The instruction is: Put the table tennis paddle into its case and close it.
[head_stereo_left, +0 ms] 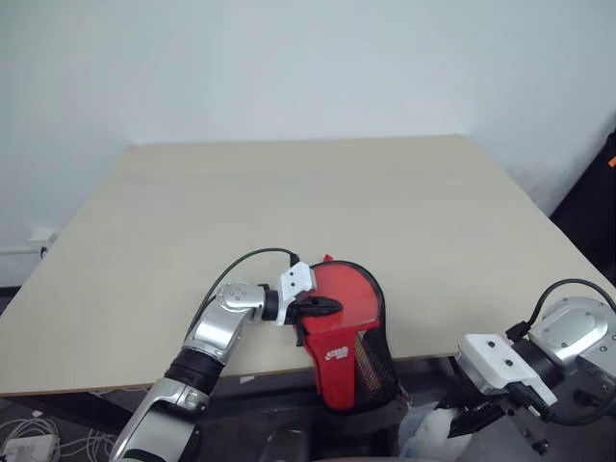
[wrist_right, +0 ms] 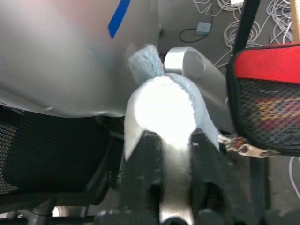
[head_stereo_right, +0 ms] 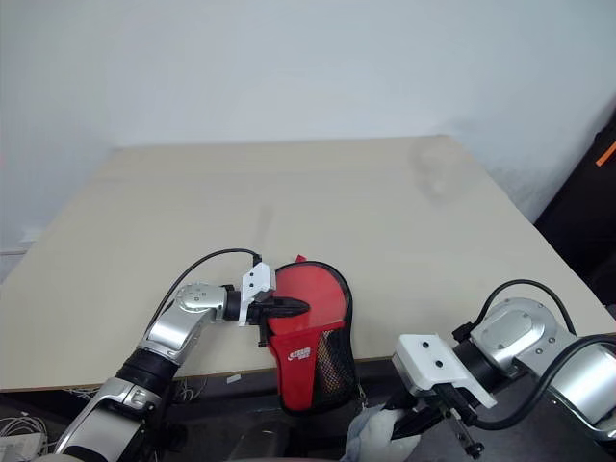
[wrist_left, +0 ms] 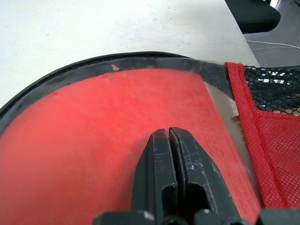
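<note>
Right gripper [head_stereo_right: 438, 416], nearest, below the table [head_stereo_left: 289, 192] edge, jaws around a pale fluffy cloth [wrist_right: 161, 110]. Left gripper [head_stereo_left: 322, 307], shut, presses on the case [head_stereo_left: 346, 332] overhanging that edge; paddle visible inside. Pin firmly while zipping.

I get soft, even light across the pale beige wooden tabletop [head_stereo_left: 289, 212]; the pale-blue fluffy cloth [wrist_right: 161, 110] glares white, blurred.

Silver arms, white wrist blocks, black cables, black end effectors [head_stereo_left: 322, 306].
</note>
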You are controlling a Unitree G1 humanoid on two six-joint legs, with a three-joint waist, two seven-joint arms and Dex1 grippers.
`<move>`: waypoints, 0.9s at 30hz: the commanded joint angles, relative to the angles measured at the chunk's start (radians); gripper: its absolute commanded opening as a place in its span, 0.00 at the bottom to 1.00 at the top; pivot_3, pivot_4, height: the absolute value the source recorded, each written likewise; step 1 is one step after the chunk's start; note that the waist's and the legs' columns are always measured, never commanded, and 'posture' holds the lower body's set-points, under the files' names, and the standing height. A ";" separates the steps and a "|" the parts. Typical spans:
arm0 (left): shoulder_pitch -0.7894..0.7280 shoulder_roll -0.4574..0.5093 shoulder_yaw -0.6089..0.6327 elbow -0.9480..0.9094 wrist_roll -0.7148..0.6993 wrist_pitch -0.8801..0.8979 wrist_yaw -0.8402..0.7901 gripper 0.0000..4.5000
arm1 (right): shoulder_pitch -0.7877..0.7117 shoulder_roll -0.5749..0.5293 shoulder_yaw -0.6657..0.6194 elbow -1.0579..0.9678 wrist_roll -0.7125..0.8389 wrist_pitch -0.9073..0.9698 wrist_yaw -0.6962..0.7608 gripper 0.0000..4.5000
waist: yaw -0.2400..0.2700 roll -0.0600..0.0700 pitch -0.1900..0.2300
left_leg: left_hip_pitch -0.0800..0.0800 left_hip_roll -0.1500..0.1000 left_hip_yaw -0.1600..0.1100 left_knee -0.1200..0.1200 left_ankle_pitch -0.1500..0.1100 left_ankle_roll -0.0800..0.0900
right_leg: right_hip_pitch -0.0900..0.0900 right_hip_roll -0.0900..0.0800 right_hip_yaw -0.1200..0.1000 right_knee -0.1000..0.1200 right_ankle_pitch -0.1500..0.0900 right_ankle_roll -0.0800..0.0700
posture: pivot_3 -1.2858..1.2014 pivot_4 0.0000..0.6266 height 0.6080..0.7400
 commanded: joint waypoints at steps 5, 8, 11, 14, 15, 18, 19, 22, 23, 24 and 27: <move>0.030 -0.002 -0.053 0.100 0.073 0.022 0.016 0.00 | -0.126 -0.001 -0.037 0.088 0.058 0.009 0.055 0.78 | 0.003 0.000 0.000 | 0.001 0.000 0.000 0.000 0.000 0.000 | 0.001 -0.001 -0.001 0.000 0.000 0.000 | 0.52 0.00 0.74; 0.029 -0.007 -0.050 0.103 0.072 0.019 0.021 0.00 | -0.231 0.042 -0.041 0.167 0.079 0.040 0.035 1.00 | 0.006 0.000 0.000 | 0.001 0.000 0.000 0.000 0.000 0.000 | 0.001 -0.001 -0.002 0.000 0.000 0.000 | 0.52 0.00 0.74; 0.028 -0.010 -0.049 0.107 0.073 0.017 0.024 0.00 | -0.320 0.096 -0.034 0.244 0.072 0.068 -0.004 1.00 | 0.011 0.001 -0.001 | 0.001 0.000 0.000 0.000 0.000 0.000 | 0.001 -0.001 -0.002 0.000 0.000 0.000 | 0.52 0.00 0.74; 0.035 -0.013 -0.036 0.097 0.068 0.016 0.040 0.00 | -0.454 0.226 -0.026 0.433 0.004 0.101 -0.156 1.00 | 0.011 0.002 -0.002 | 0.001 0.000 0.000 0.001 0.000 0.000 | 0.001 -0.001 -0.003 0.001 0.000 0.000 | 0.52 0.00 0.74; 0.039 -0.014 -0.029 0.092 0.064 0.014 0.048 0.00 | -0.479 0.257 -0.024 0.478 -0.016 0.115 -0.198 1.00 | 0.013 0.004 -0.003 | 0.001 0.000 0.001 0.001 0.000 0.000 | 0.001 -0.001 -0.004 0.001 0.000 0.000 | 0.52 0.00 0.74; 0.055 -0.009 -0.002 0.059 0.037 0.030 0.050 0.00 | -0.505 0.340 -0.003 0.579 -0.111 0.115 -0.342 1.00 | 0.015 0.003 -0.003 | 0.001 0.001 0.000 0.001 0.000 0.000 | 0.001 -0.001 -0.005 0.001 0.000 0.000 | 0.52 0.00 0.74; 0.061 -0.006 0.007 0.042 0.024 0.044 0.046 0.00 | -0.509 0.365 0.004 0.606 -0.139 0.113 -0.384 1.00 | 0.013 0.004 -0.004 | -0.001 0.000 0.001 0.000 0.000 0.000 | 0.000 -0.001 -0.005 0.001 0.000 0.000 | 0.52 0.00 0.74; 0.080 0.010 0.042 -0.022 -0.014 0.081 0.044 0.13 | -0.526 0.453 0.012 0.687 -0.197 0.120 -0.499 1.00 | 0.005 0.005 -0.003 | -0.001 0.001 0.002 0.000 0.000 -0.001 | -0.002 -0.001 -0.004 0.002 0.000 0.000 | 0.52 0.00 0.74; 0.085 0.016 0.054 -0.048 -0.030 0.102 0.041 0.19 | -0.533 0.480 0.010 0.710 -0.209 0.127 -0.530 1.00 | -0.001 0.005 -0.003 | -0.001 0.001 0.002 0.000 0.000 -0.001 | -0.002 -0.001 -0.003 0.002 0.000 0.000 | 0.52 0.00 0.74; 0.090 0.025 0.069 -0.077 -0.046 0.123 0.041 0.27 | -0.540 0.508 0.008 0.731 -0.220 0.134 -0.561 1.00 | -0.005 0.006 -0.003 | -0.001 0.001 0.002 0.000 0.000 -0.002 | -0.002 0.000 -0.003 0.003 0.001 0.000 | 0.52 0.00 0.74; 0.101 0.050 0.107 -0.146 -0.080 0.171 0.049 0.50 | -0.552 0.573 0.003 0.781 -0.246 0.146 -0.626 1.00 | -0.019 0.006 -0.003 | -0.002 0.002 0.003 0.000 0.003 -0.006 | -0.003 0.002 -0.004 0.003 0.001 0.001 | 0.52 0.00 0.74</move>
